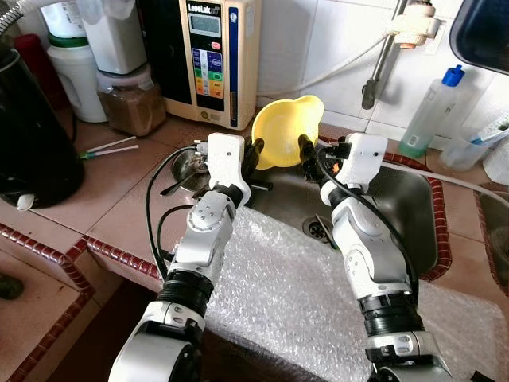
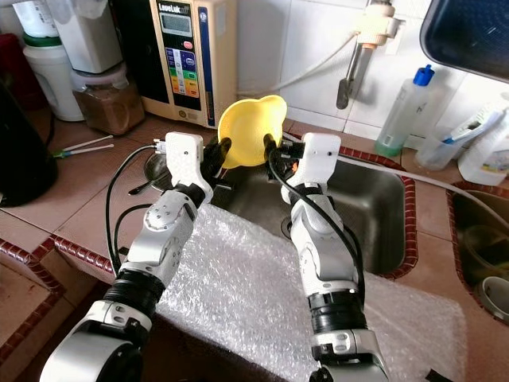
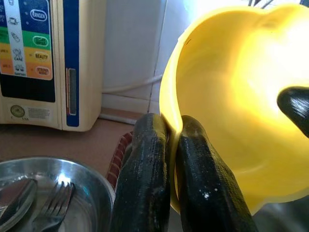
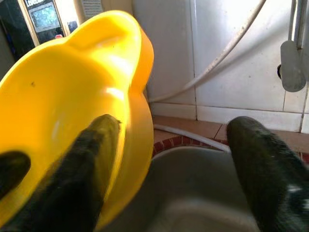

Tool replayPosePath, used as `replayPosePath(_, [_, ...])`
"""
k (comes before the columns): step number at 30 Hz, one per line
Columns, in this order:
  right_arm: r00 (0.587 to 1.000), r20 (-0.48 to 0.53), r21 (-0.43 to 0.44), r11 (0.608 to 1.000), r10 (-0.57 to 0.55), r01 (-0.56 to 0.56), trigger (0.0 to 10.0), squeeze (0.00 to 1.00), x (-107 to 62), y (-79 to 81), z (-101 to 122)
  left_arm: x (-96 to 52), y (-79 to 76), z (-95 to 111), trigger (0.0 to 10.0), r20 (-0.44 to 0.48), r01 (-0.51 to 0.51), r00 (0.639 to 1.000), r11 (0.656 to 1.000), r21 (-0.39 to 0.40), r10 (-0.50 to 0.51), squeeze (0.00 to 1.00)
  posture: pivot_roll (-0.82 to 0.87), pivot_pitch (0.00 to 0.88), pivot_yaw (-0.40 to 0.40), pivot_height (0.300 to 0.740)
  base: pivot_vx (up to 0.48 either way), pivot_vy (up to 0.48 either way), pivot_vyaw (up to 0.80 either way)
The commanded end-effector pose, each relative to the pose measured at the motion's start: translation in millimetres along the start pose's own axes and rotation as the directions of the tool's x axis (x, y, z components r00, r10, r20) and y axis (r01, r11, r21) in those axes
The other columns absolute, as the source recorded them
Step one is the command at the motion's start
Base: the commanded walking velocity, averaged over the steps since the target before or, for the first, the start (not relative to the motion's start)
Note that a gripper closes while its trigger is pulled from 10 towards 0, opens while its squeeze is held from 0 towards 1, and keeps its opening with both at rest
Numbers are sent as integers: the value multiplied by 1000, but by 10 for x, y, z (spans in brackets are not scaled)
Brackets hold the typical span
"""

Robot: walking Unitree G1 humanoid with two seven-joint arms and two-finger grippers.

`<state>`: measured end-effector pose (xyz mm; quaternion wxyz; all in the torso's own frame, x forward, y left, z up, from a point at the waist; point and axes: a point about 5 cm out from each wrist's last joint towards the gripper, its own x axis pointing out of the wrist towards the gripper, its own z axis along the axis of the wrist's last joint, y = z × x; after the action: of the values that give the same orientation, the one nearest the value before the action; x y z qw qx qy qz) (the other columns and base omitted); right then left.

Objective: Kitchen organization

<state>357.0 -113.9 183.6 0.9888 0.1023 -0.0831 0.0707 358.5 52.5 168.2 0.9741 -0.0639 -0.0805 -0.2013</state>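
- Bubble wrap [image 1: 318, 294] lies closest to us, spread over the near edge of the sink [image 1: 417, 211], and both our forearms reach out over it.
- Our left gripper [image 3: 169, 159] is pinched tight on the rim of the yellow bowl [image 1: 288, 130], one finger inside the wall and one outside.
- Our right gripper [image 4: 178, 159] is spread wide: one finger rests inside the bowl, the other stands well clear over the basin, so it grasps nothing yet.
- That bowl hangs tilted in the air between the two grippers, above the back of the sink and just in front of the tiled wall.
- We judge this a hand-over or a steadying move, so the right should close on the rim before the left lets go.
- Keep it level: a thin rim pinch could let the bowl swing.
- Beside the left gripper sits a steel dish [image 3: 53, 193] with cutlery; the water machine [image 1: 211, 60] stands behind.
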Motion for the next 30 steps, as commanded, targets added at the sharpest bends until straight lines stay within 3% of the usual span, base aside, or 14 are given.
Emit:
replayPosePath(1, [998,10,16,998,-54,54,0,0,46,-98,44,12,-56,92,0,41,39,998,999,13,-39,0,3,0,-29,740,0,0,0])
replayPosePath(20, [992,-76,104,989,-101,108,0,0,85,-173,-128,-10,-98,124,0,65,84,994,994,75,-89,0,11,0,-16,740,0,0,0])
replayPosePath(21, [991,-79,106,988,-104,112,0,0,87,-178,-133,-8,-95,126,627,64,83,994,994,75,-88,0,11,0,-16,740,0,0,0])
replayPosePath(25, [990,-89,109,987,-111,120,0,0,86,-179,-158,-13,-80,127,745,61,78,995,992,100,-84,0,28,0,-22,740,0,0,0])
replayPosePath(26, [989,-94,113,986,-113,123,0,0,87,-175,-168,-18,-65,127,2392,60,71,995,992,105,-77,0,32,0,-22,740,0,0,0])
replayPosePath(29, [988,-102,114,985,-118,129,0,0,94,-161,-192,-33,-25,114,3647,50,55,997,992,115,-61,0,35,0,-23,740,0,0,0])
replayPosePath(30, [988,-103,113,985,-119,130,0,0,96,-158,-195,-36,-17,108,4784,45,50,997,992,118,-55,0,37,0,-23,740,0,0,0])
